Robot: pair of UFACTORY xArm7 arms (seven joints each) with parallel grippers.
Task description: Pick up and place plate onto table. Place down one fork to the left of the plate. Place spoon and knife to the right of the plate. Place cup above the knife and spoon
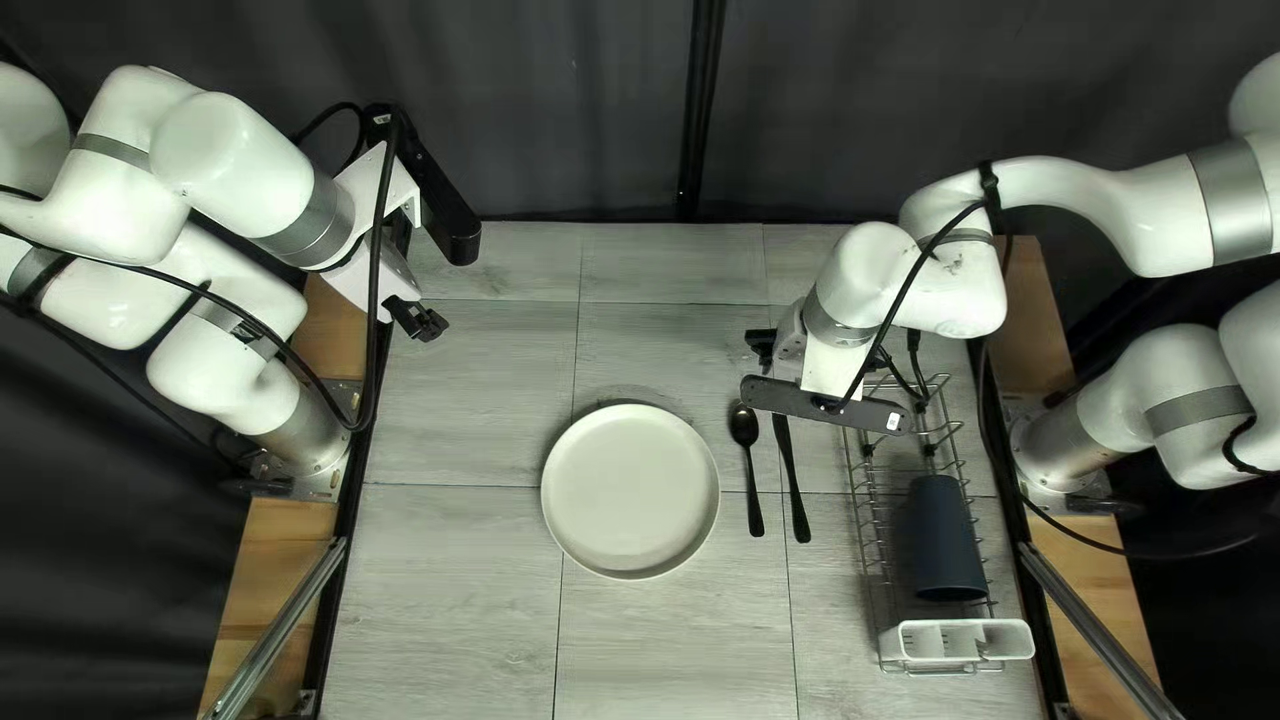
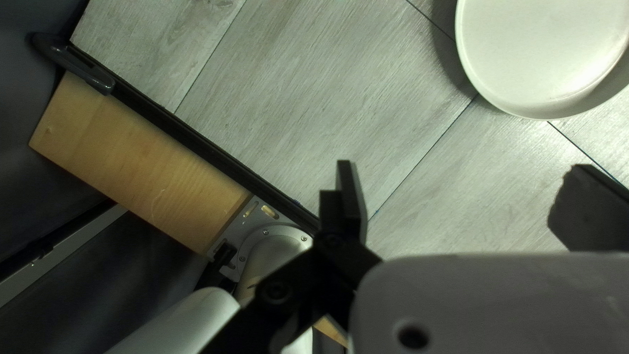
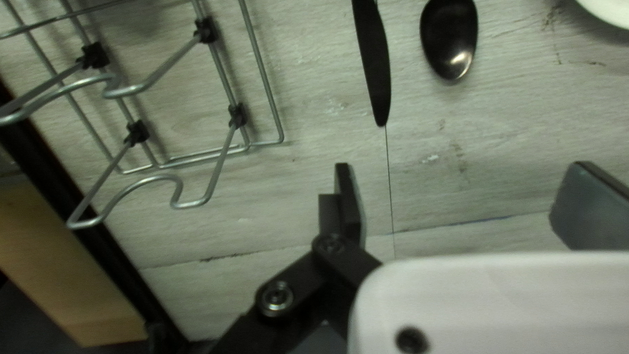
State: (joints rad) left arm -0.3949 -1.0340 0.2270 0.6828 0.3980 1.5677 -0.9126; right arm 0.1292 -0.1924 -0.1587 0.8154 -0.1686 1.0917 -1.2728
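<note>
My left gripper (image 1: 416, 320) hangs over the table's far left part. In its own view that gripper (image 2: 458, 203) is open and holds nothing, with the white plate (image 2: 544, 52) ahead to one side. The plate (image 1: 630, 491) lies mid-table. Right of it are the black spoon (image 1: 751, 474), then the black knife (image 1: 792, 487). Above them hovers my right gripper (image 1: 762, 347); its camera bar hides the knife's far tip. In the right wrist view the gripper (image 3: 458, 203) stands open and empty, short of the knife (image 3: 375, 65) and spoon (image 3: 449, 36). A dark cup (image 1: 944, 540) lies in the rack.
The wire rack (image 1: 867, 534) runs along the table's right side, partly under my right arm, with a white cutlery holder (image 1: 955, 640) at its near end. Its wire loops (image 3: 219, 154) rise beside my right gripper. A dark curtain hangs behind the far edge.
</note>
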